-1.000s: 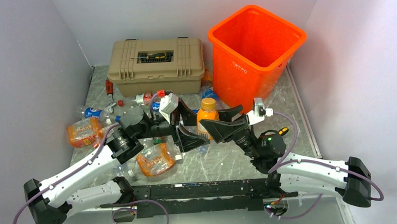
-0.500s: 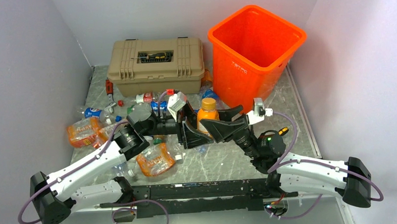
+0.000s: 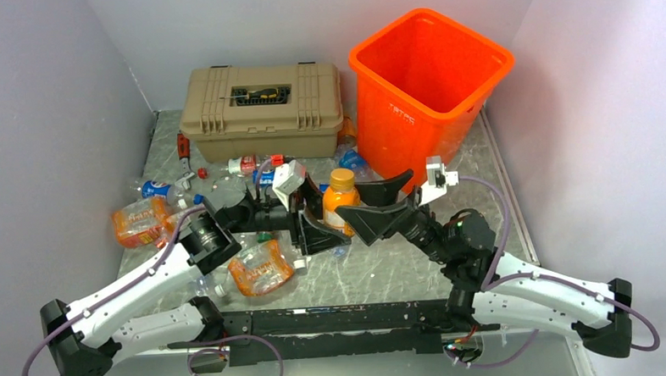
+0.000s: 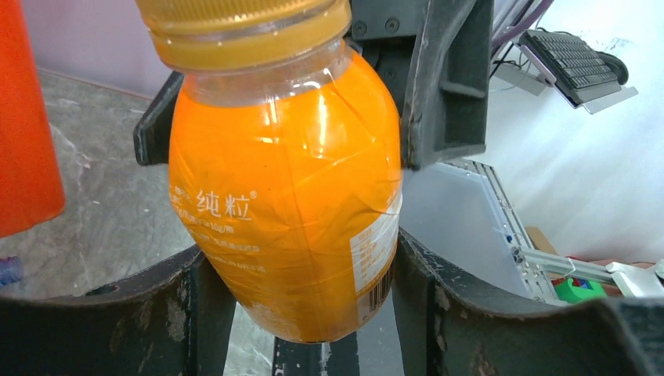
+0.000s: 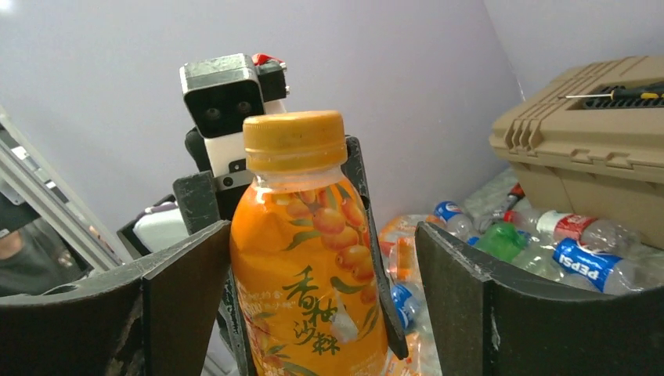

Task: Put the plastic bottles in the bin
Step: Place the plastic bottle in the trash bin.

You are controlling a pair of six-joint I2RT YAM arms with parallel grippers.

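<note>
Mid-counter, just near-left of the bin: one orange bottle stands upright, yellow cap up, bracketed by both arms.

Left jaws are closed on its body. The left wrist view shows a pad against each side of the orange bottle, seemingly low down. Right jaws stand open: the right wrist view shows a clear gap only on the right side of the orange bottle, but they do not grip it. Cannot tell whether the base rests on the counter or hangs just above it.

Reading: looks like a hand-over, with the bottle in the left's charge. The bin sits far right, its rim well above cap level. The tan toolbox is beside it, just to its left. The other bottles lie heaped on the left of the counter.

To do this step well:
- The right arm should back straight out first, jaws wide, so no finger clips the cap.
- The left should hold firm. The wrap looks slick and the grip is low, so the bottle may tip. Keep it upright and avoid quick wrist rolls.
- Lift high before travelling right, clearing the thick rim rather than brushing the bin's near wall.
- Let go only when the bottle is fully over the mouth, not over the rim.
- Risk: the arms sit close together, and the right one lies across the lane to the bin.
</note>
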